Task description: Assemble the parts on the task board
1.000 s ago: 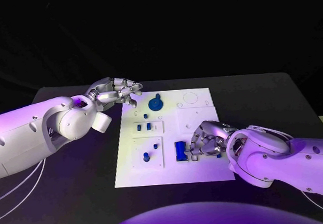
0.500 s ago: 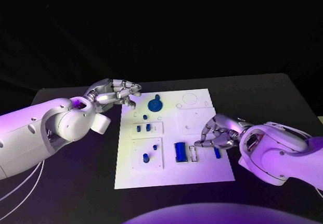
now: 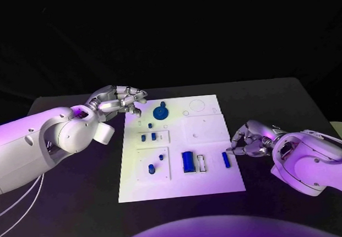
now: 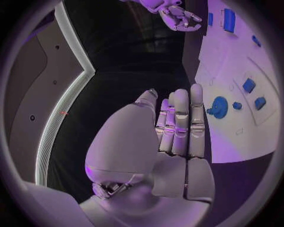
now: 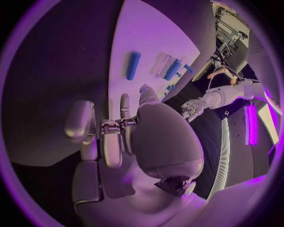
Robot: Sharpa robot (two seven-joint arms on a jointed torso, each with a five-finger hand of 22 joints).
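In your head view, the white task board [image 3: 215, 173] lies in the middle of the black table [image 3: 297, 97]. Your left hand [image 3: 120, 99] hangs over the board's far left corner, fingers curled in and holding nothing. Your right hand [image 3: 252, 139] sits just off the board's right edge, fingers bent inward, nothing visible in them. Near that edge a slim blue bar [image 3: 225, 158] lies on the board, just beside the right hand but apart from it. A wider blue block [image 3: 188, 160] lies further in, a round blue knob [image 3: 161, 111] sits at the far end, and small blue pieces [image 3: 148, 137] lie along the left side.

In your left wrist view, the left hand [image 4: 172, 137] shows its fingers held side by side and fairly straight, empty, with the knob [image 4: 219, 107] on the board beyond the fingertips.

In your right wrist view, the right hand [image 5: 118, 142] has its fingers loosely bent over bare table, gripping nothing; the slim bar [image 5: 133, 65] lies ahead on the board [image 5: 148, 33].
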